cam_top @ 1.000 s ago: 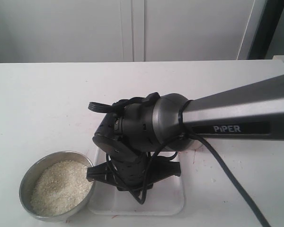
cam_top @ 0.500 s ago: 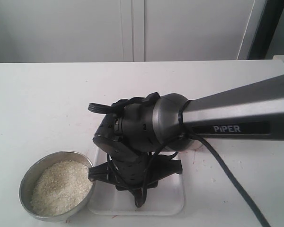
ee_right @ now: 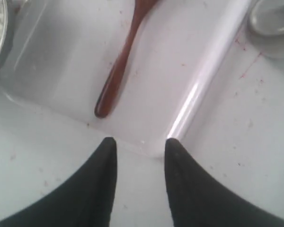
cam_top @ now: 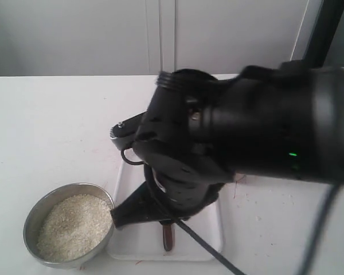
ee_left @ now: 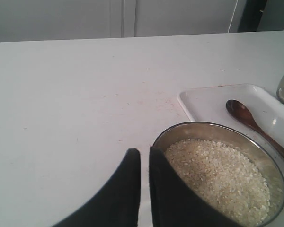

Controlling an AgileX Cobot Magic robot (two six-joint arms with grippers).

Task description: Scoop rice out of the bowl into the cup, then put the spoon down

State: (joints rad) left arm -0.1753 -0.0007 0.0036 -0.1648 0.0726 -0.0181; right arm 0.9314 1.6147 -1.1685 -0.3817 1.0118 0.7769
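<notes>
Spoon lies flat in white tray; bowl of rice just beside tray. Right end effector above tray edge, spread apart, empty. Left end effector beyond bowl from tray, nearly closed.

White bench with faint scuffs and small reddish specks scattered just beside the tray's long edge. White rectangular plastic tray, shallow with a raised rim and rounded corners, lies flat on the bench near its front edge, glossy with a light streak along one rim. Behind the bench, pale cabinet doors with vertical seams; dark upright post at the far right corner.
</notes>
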